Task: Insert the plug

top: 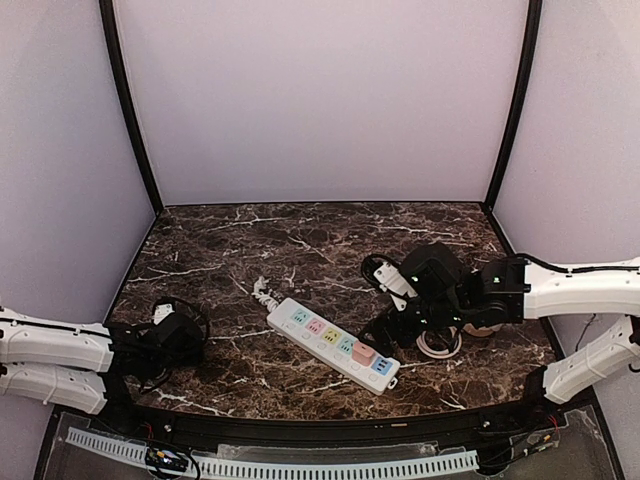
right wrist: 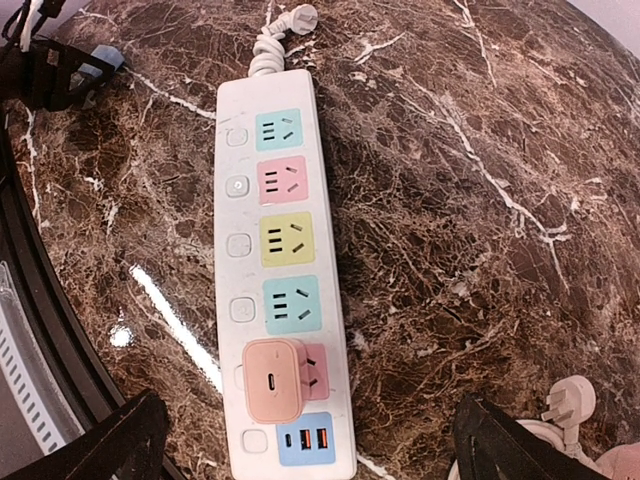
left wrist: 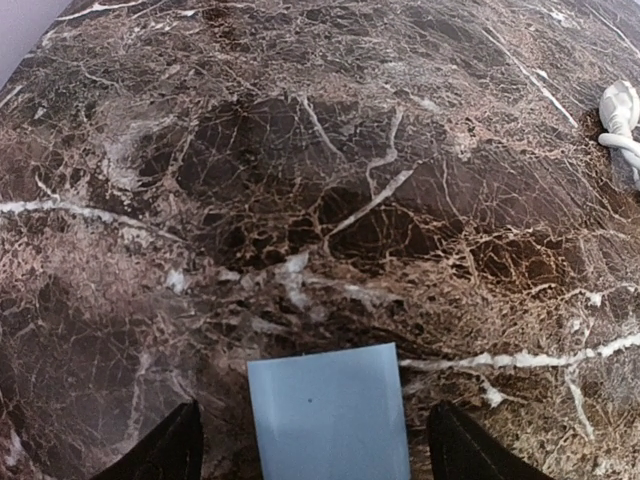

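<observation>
A white power strip (top: 333,343) with coloured sockets lies slantwise on the dark marble table (top: 300,240). The plug, a pink block (right wrist: 272,380), sits in the pink socket near the strip's (right wrist: 285,250) near end, also visible from above as the pink plug (top: 363,352). My right gripper (right wrist: 310,455) hovers open above that end. Its fingers (right wrist: 115,440) stand wide on either side, touching nothing. My left gripper (top: 178,335) is low at the table's left, open around a pale blue block on the marble. The block shows between its fingers (left wrist: 170,450), untouched.
A coiled white cable with a white plug (right wrist: 570,405) (top: 440,343) lies on the table just right of the strip's near end, under my right arm. The strip's own white cord (top: 262,292) curls at its far end. Black frame posts border the table.
</observation>
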You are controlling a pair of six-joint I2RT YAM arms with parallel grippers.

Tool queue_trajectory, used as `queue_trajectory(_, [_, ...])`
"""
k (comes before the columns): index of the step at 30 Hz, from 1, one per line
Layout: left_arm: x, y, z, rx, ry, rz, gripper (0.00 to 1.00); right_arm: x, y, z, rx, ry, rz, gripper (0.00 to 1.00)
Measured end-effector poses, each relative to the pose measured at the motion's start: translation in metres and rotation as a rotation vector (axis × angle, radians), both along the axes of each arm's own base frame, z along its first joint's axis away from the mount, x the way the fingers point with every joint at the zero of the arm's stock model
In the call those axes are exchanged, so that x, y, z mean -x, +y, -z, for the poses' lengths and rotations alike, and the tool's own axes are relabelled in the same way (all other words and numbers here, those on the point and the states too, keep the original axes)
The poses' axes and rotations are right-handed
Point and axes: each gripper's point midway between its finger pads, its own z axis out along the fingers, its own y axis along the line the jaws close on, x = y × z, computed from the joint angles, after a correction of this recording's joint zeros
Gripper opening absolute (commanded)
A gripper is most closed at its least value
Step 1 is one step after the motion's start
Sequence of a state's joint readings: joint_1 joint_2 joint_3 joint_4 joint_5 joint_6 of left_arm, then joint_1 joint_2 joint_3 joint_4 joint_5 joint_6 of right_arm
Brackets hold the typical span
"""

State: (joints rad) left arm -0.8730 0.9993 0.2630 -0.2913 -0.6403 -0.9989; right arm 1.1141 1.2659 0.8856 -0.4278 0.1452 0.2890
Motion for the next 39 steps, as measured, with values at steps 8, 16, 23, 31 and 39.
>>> queue_trajectory(8, [-0.004,-0.008,0.008,-0.017,0.029,0.016,0.67,0.0,-0.001,0.003,0.002,0.001,0.0,0.99])
queue_trajectory(16, [-0.009,-0.014,0.008,-0.029,0.027,0.044,0.47,0.002,-0.001,0.006,0.001,0.008,-0.008,0.99])
queue_trajectory(23, [-0.017,-0.03,0.008,-0.034,0.028,0.115,0.28,0.003,-0.001,0.008,0.005,0.01,-0.008,0.99])
queue_trajectory(31, [-0.028,-0.063,0.008,-0.003,0.04,0.254,0.24,0.004,-0.003,0.012,0.012,0.014,-0.008,0.99])
queue_trajectory(39, [-0.031,-0.098,0.007,0.046,0.048,0.415,0.44,0.005,-0.006,0.013,0.011,0.014,-0.007,0.99])
